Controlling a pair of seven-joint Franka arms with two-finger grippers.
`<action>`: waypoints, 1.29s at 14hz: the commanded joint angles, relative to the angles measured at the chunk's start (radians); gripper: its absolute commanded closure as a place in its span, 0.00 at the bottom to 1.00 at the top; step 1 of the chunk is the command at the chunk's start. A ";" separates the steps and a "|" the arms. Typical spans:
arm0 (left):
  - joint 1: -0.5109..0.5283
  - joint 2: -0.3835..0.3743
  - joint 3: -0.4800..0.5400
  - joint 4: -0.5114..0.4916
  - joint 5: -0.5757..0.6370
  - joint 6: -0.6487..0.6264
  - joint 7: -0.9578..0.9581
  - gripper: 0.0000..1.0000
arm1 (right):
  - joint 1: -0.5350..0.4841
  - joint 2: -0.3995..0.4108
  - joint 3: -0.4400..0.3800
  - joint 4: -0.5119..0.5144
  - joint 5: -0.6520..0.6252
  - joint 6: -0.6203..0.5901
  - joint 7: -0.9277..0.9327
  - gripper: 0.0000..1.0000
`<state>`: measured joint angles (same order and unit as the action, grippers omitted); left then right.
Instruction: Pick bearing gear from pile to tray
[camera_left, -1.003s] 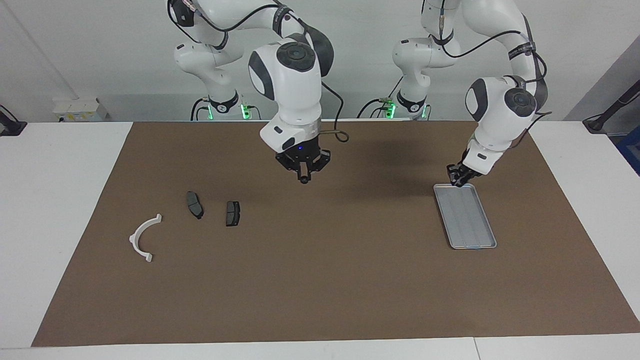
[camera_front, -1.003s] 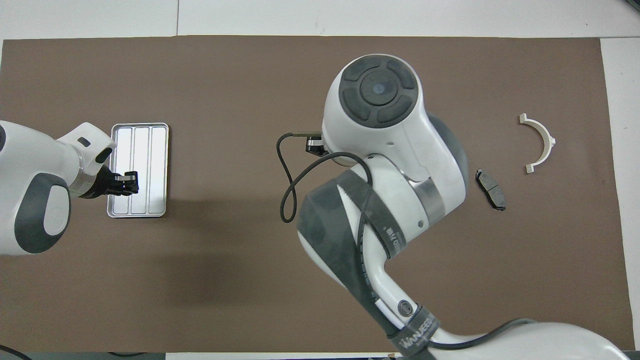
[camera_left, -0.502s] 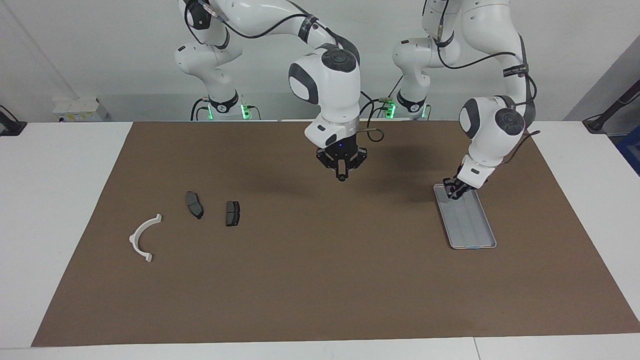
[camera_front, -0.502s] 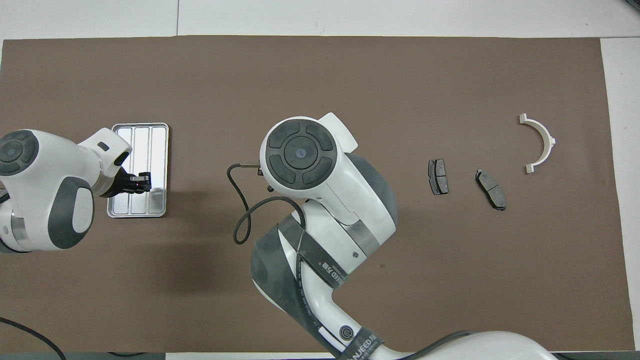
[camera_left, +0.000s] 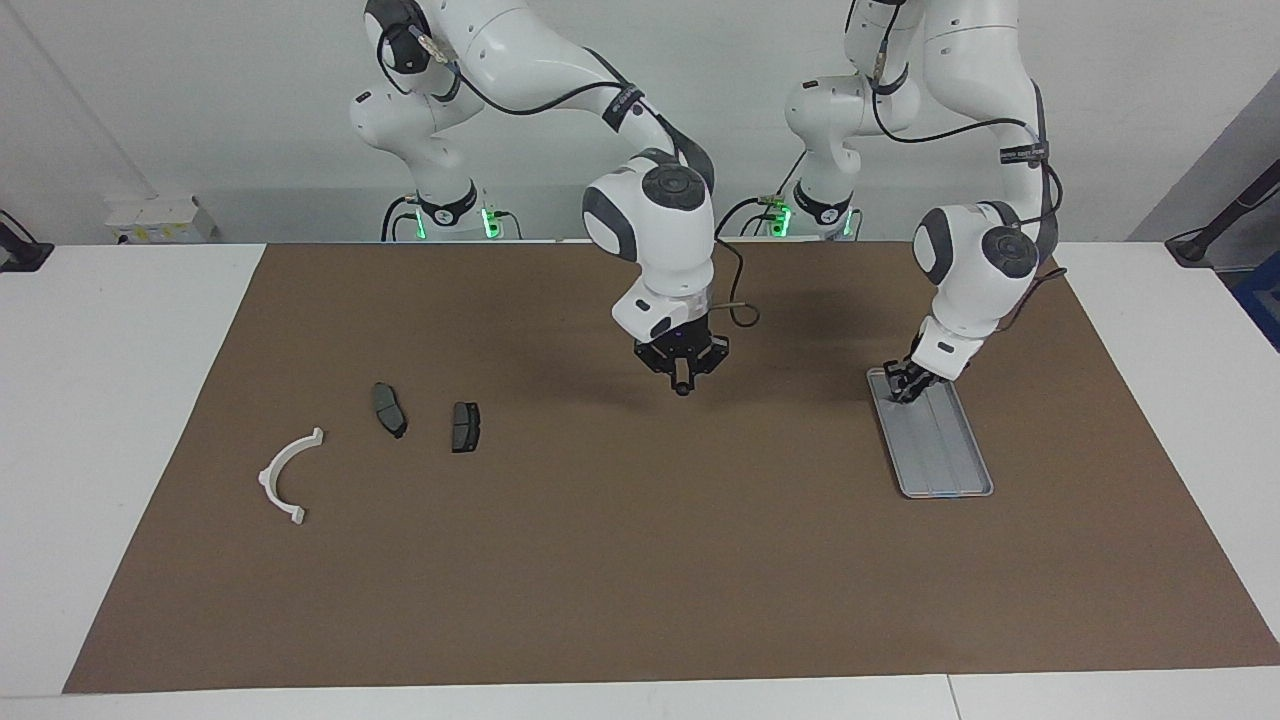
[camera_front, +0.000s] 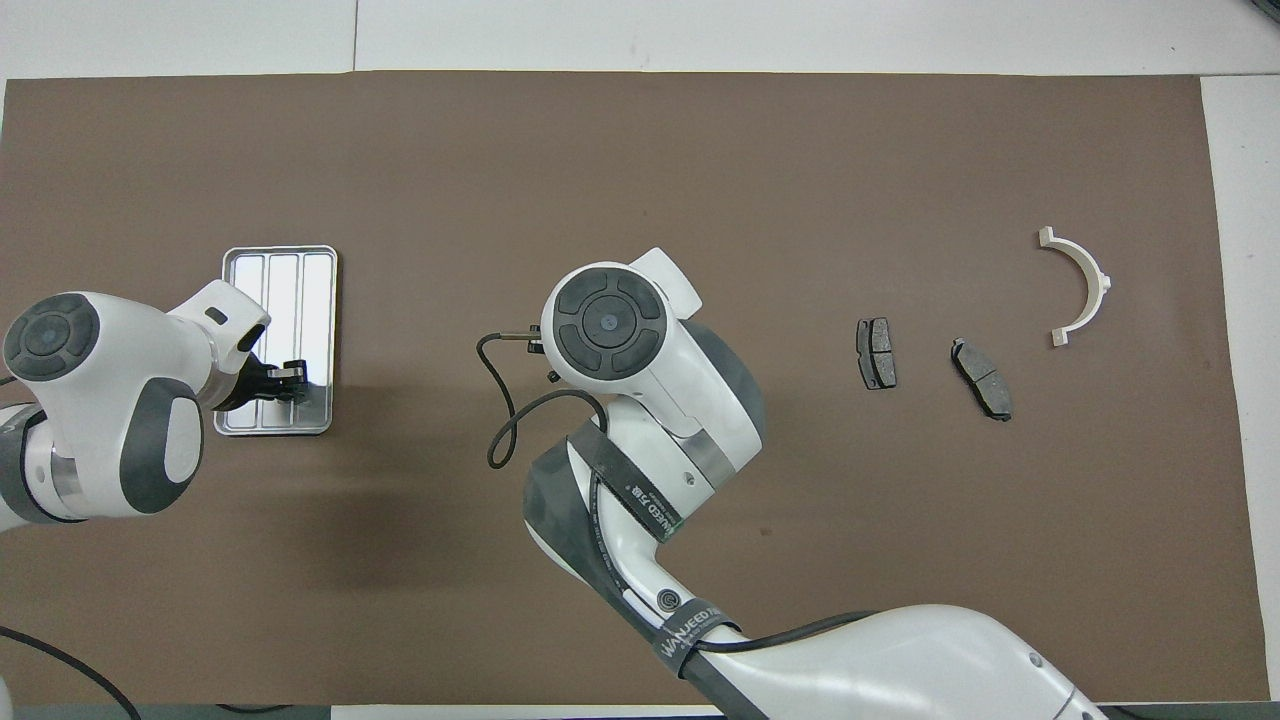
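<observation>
The silver ribbed tray lies toward the left arm's end of the table. My left gripper is down in the tray's end nearest the robots. Over the mat's middle, my right gripper hangs low and shut, with a small dark round part at its fingertips. The overhead view hides this gripper under its own arm. What shows of the pile lies toward the right arm's end: two dark brake pads and a white half-ring bracket.
A brown mat covers most of the white table. In the overhead view the brake pads and the bracket lie apart from one another. A cable loops off the right wrist.
The right gripper has travelled from near the pile toward the tray and come lower. The left gripper has sunk from the tray's near rim down into the tray.
</observation>
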<state>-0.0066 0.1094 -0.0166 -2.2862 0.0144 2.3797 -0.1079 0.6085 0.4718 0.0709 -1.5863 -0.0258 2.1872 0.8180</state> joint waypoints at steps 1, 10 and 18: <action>0.010 -0.014 -0.005 -0.026 -0.001 0.032 0.010 1.00 | -0.007 0.033 0.004 -0.023 -0.006 0.064 -0.010 1.00; 0.010 -0.007 -0.005 0.023 -0.002 -0.002 0.014 0.29 | -0.015 0.076 0.004 -0.093 -0.006 0.180 -0.042 1.00; -0.047 0.041 -0.008 0.241 -0.080 -0.178 -0.131 0.24 | -0.047 0.031 -0.003 -0.025 0.006 0.070 -0.040 0.00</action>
<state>-0.0192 0.1143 -0.0264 -2.0875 -0.0477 2.2234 -0.1716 0.5933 0.5414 0.0636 -1.6472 -0.0264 2.3282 0.8008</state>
